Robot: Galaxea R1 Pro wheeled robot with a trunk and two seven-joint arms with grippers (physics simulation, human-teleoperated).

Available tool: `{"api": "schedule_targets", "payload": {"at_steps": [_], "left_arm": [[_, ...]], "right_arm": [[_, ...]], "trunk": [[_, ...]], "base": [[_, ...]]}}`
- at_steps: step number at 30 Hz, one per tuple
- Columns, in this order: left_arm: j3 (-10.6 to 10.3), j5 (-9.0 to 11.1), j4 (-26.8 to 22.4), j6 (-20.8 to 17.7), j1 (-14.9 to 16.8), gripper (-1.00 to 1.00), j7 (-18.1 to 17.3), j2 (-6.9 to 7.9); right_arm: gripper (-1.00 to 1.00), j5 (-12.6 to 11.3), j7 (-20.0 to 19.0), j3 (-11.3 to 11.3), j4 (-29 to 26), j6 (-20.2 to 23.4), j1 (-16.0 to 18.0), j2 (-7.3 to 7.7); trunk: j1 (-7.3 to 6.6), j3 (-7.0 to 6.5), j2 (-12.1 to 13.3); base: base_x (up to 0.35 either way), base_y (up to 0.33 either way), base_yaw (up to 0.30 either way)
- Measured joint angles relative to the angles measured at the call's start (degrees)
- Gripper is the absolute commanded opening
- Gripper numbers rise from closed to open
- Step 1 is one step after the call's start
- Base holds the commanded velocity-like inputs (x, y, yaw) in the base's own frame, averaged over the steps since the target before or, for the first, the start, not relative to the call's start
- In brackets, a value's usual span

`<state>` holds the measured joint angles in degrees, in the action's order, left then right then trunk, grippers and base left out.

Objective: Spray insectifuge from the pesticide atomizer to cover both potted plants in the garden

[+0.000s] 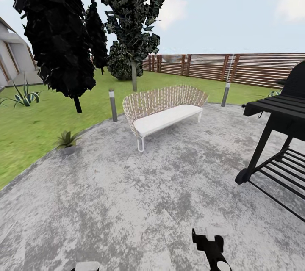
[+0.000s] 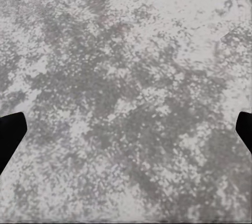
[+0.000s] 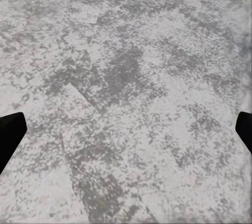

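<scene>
Grey patio (image 1: 127, 203) lies under both my grippers, left (image 2: 126, 129) and right (image 3: 126, 129), fingers spread wide, holding nothing; a potted plant (image 1: 67, 140) sits left of the bench (image 1: 163, 110).

Flat, even daylight falls under a pale sky (image 1: 237, 4); the patio (image 1: 127, 203) shows no cast shadows, the renders soft and slightly blurred.

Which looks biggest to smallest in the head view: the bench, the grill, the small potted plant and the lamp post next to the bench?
1. Grill, though it is nearer and cut off by the frame.
2. Bench.
3. Lamp post.
4. Potted plant.
</scene>
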<state>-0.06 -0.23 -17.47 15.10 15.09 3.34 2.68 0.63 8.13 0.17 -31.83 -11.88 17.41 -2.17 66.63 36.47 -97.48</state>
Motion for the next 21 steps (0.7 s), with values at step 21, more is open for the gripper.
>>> {"api": "schedule_targets", "payload": {"at_steps": [21], "left_arm": [[0.0,0.1,2.5,5.4,-0.2,1.00,0.0,0.58]], "right_arm": [[1.00,0.2,0.8,7.4,0.0,-0.3,0.0,0.19]], "trunk": [[4.61,3.77,-8.4]], "base": [[0.000,0.000,0.000]]}}
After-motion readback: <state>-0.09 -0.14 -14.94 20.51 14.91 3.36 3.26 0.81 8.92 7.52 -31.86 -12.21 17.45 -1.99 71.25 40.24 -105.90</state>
